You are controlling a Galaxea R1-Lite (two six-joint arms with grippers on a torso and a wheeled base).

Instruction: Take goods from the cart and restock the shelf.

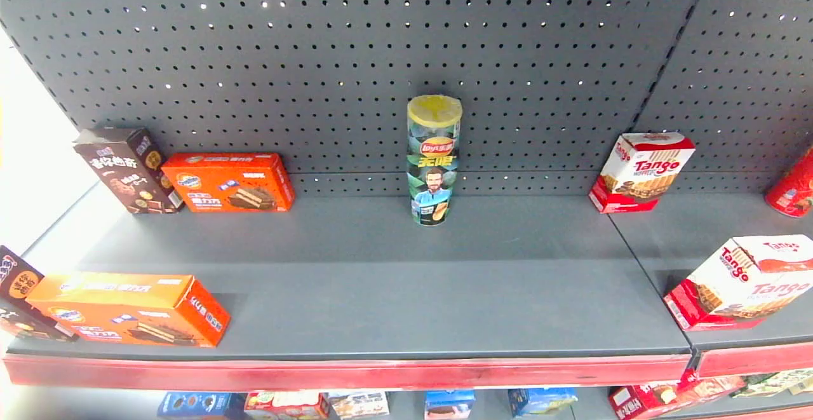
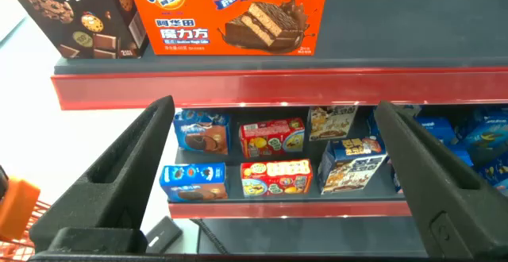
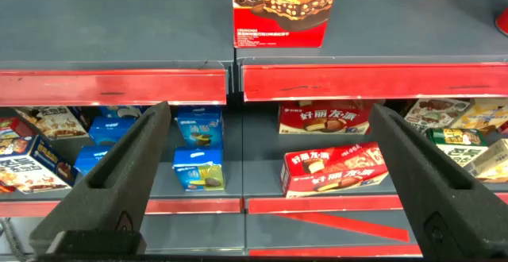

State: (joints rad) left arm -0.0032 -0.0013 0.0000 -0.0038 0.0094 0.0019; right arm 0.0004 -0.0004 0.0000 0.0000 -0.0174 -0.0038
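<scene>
While both claws are hanging spread wide and carrying nothing — left gripper (image 2: 271, 111) pointing at the red lip (image 2: 238, 87) under the orange box (image 2: 230, 16), right gripper (image 3: 270, 111) under the wafer box (image 3: 282, 8) — the shelf (image 1: 381, 305) is sitting ahead of and above both. The chip can (image 1: 434, 159) is standing upright at the back, roughly midway between the arms, so I'm guessing neither arm is getting a shorter reach to it.

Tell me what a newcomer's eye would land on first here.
A lone chip can stands upright mid-shelf against the pegboard. On the shelf, orange boxes sit at the left end, red-and-white wafer boxes to the right. The left gripper and right gripper are both open and empty.
</scene>
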